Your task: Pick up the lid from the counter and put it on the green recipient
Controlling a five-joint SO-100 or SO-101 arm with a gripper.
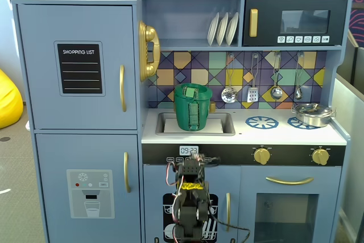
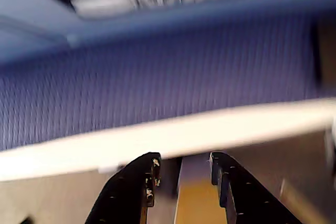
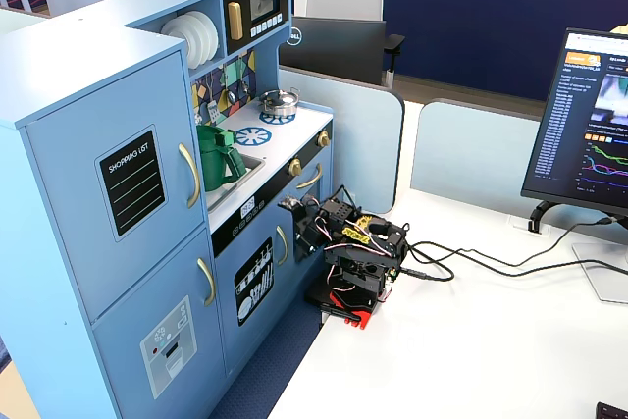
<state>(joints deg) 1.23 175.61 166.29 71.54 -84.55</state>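
Observation:
The green recipient (image 1: 192,113) stands upright in the sink of the toy kitchen and also shows in a fixed view (image 3: 220,159). The green lid (image 1: 193,91) rests on its mouth, with its tab up. My gripper (image 2: 184,158) is open and empty; its two black fingertips (image 2: 151,169) stand apart with nothing between them. The arm is folded low in front of the kitchen, with the gripper (image 3: 292,208) close to the front panel below the counter, well below the pot. The wrist view is blurred and shows neither pot nor lid.
A silver metal pot (image 1: 312,114) sits on the right blue burner ring, next to a bare burner ring (image 1: 261,122). Utensils (image 1: 252,92) hang on the back wall. The arm's base (image 3: 345,303) stands on a white table with cables and a monitor (image 3: 589,125).

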